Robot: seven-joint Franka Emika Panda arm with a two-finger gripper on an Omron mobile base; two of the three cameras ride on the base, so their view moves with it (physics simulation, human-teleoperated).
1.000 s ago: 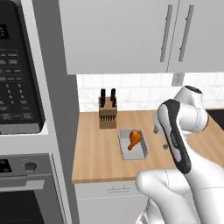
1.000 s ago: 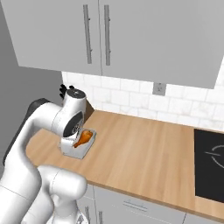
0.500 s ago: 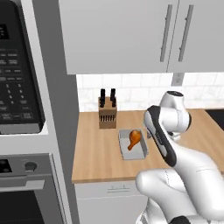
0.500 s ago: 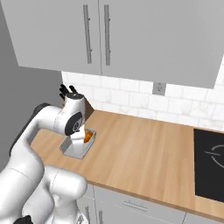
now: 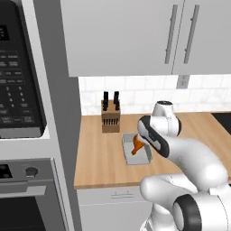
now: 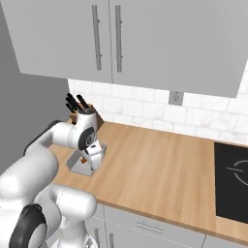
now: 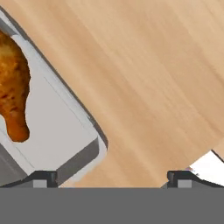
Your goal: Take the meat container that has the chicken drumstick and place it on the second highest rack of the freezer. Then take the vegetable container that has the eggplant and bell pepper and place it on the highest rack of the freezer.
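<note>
The meat container, a shallow grey tray, lies on the wooden counter in front of the knife block. The orange-brown chicken drumstick lies inside it. In the hand view the container's wall and the drumstick sit at the left. My gripper hangs open just above the tray's corner, one fingertip over the tray and the other over bare counter. From the right base view the gripper sits low over the container. The freezer and the vegetable container are out of view.
A knife block stands against the tiled wall behind the tray. The black oven column rises at the left. A black cooktop lies at the counter's right end. Wall cabinets hang overhead. The counter's front edge runs near the tray.
My arm has swung left and down from the right of the counter. The open gripper now sits low over the meat container's right side. The container and drumstick have not moved.
</note>
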